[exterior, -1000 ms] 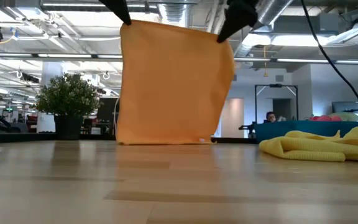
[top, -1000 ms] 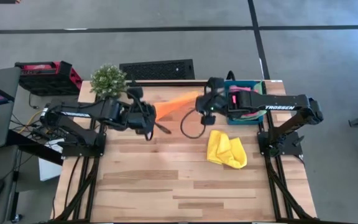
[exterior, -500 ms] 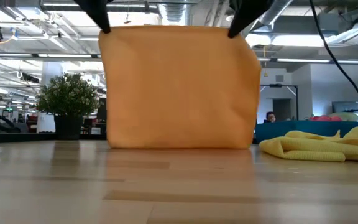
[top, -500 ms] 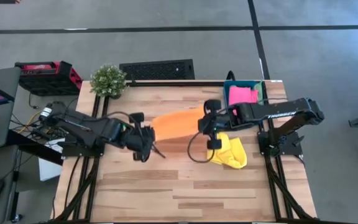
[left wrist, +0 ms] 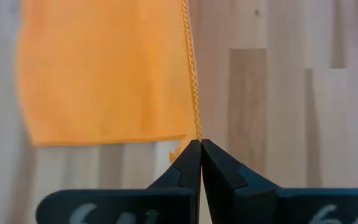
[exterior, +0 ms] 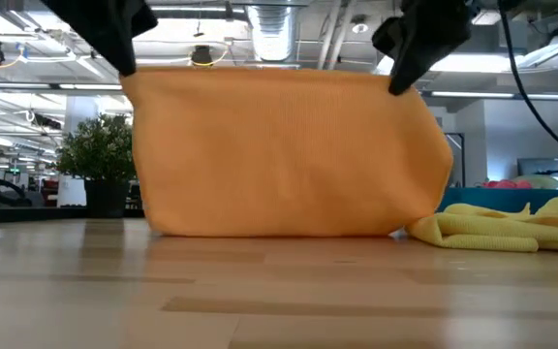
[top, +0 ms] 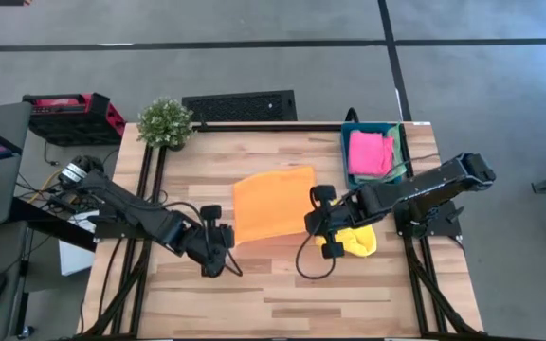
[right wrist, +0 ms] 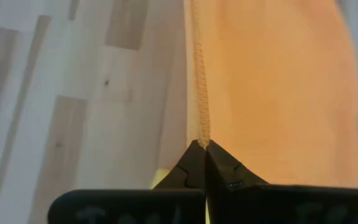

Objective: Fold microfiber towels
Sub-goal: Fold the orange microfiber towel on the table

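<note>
The orange towel (top: 273,202) is stretched between my two grippers at the table's middle. Its far part lies on the wood and its near edge is raised; in the low view (exterior: 279,155) it stands as a wide sheet with its lower edge on the table. My left gripper (top: 227,248) is shut on its near left corner, my right gripper (top: 313,225) on its near right corner. The yellow towel (top: 354,239) lies crumpled to the right. The hot pink towel (top: 370,152) lies in the teal bin (top: 344,156), with a sage green strip (top: 399,152) beside it. My left gripper pinches the orange towel's near left corner (left wrist: 196,135) between its two fingers, at the stitched hem. The corner is lifted clear and the top edge runs taut to the other gripper. My right gripper pinches the near right corner (right wrist: 201,138) between its two fingers, at the stitched hem. The corner is lifted clear and the cloth slopes down to the table.
A potted plant (top: 166,123) stands at the far left corner. The teal bin stands at the far right corner. A black cable (top: 306,260) loops below my right arm. Bare wood (top: 273,303) stretches to the near edge.
Both grippers have gone toward the table's near edge and down, carrying the orange towel by its two corners. The towel, which hung nearly straight down, has been drawn out toward the near edge, and its far part has come to lie spread on the table.
</note>
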`<act>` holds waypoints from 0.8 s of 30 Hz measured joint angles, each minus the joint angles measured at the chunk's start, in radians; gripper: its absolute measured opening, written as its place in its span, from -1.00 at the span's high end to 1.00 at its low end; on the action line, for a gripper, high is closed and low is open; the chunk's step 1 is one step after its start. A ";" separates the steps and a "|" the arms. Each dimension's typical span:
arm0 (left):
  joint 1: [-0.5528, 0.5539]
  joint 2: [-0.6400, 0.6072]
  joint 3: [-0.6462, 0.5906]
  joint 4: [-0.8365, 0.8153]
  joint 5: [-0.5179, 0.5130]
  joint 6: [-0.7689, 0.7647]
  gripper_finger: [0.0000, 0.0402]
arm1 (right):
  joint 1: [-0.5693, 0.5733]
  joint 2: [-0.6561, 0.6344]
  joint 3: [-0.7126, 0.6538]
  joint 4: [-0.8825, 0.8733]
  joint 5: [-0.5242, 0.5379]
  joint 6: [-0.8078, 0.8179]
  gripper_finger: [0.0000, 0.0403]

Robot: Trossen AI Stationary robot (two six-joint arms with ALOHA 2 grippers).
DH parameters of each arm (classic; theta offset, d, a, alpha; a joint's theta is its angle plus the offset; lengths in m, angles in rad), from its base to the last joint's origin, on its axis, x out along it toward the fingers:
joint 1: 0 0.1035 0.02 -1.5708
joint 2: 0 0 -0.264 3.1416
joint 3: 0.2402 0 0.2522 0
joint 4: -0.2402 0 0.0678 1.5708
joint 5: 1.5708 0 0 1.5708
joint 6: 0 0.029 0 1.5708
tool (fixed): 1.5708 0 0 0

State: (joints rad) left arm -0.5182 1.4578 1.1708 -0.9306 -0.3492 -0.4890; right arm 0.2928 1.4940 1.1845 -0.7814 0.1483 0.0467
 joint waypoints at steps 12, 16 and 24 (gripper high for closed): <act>-0.078 0.000 -0.137 0.083 0.139 -0.207 1.00 | 0.098 0.000 -0.125 0.094 -0.047 0.171 0.95; -0.077 0.000 -0.172 0.126 0.134 -0.225 1.00 | 0.103 0.000 -0.146 0.148 -0.048 0.173 0.95; -0.050 0.000 -0.211 0.315 0.059 -0.172 1.00 | 0.064 0.000 -0.146 0.174 -0.046 0.163 0.95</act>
State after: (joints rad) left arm -0.5686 1.4578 0.9596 -0.6158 -0.2902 -0.6609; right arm 0.3565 1.4939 1.0382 -0.6071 0.1025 0.2096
